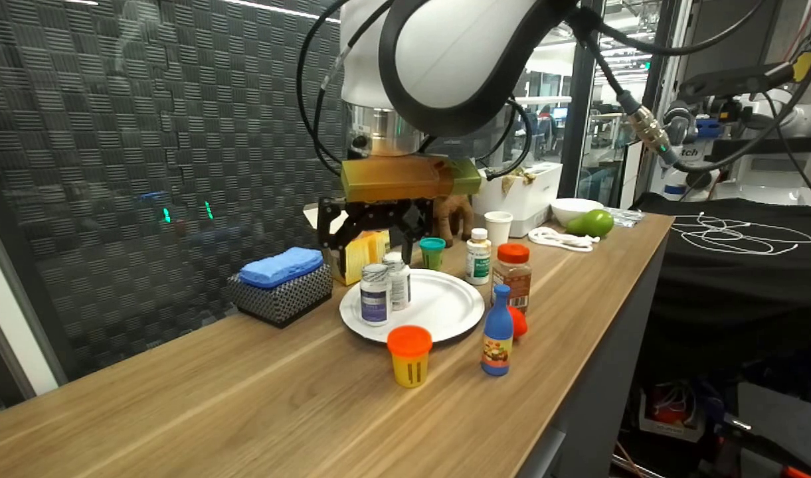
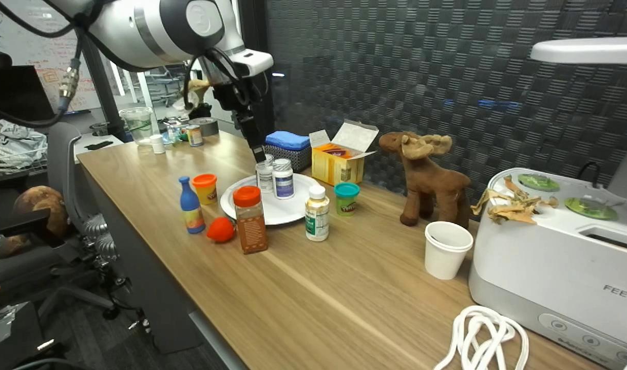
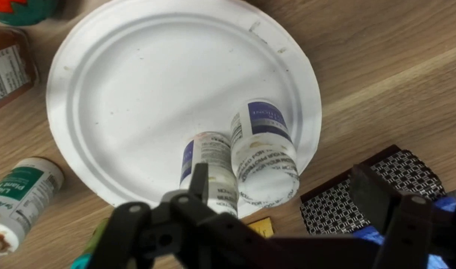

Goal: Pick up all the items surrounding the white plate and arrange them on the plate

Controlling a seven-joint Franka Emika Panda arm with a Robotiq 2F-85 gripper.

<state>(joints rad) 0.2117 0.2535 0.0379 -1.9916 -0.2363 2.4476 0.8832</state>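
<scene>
From where I stand, the job looks about a quarter done; the white plate (image 1: 445, 305) lies flat on the wooden surface (image 1: 266, 392) and carries two things, a purple-labelled pill bottle (image 1: 374, 302) and its matching pill bottle (image 3: 216, 160), both upright and close together near the rim; whether they touch each other I can't make out. The gripper (image 1: 373, 257) hangs right by that pair, its fingers spread wide apart and pinching nothing; whether a fingertip brushes either bottle I can't tell; I'd call this pair placed, bar getting clear without knocking one over.

Six things by my count are left around the plate; there's the orange-lidded yellow Play-Doh tub (image 1: 410, 358), the blue toy bottle (image 2: 191, 208), the small red toy (image 2: 221, 229), maybe a strawberry, the red-capped spice jar (image 2: 250, 223), the white bottle with a green label (image 2: 317, 216) and the teal-lidded green Play-Doh tub (image 2: 346, 199); all stand or lie off the rim. The woven-pattern box (image 1: 292, 295) with its blue cloth (image 1: 281, 267) and the yellow carton (image 2: 338, 167) sit nearby, but I wouldn't count them in; the plate has a good bare stretch, though six more will want careful spacing.
</scene>
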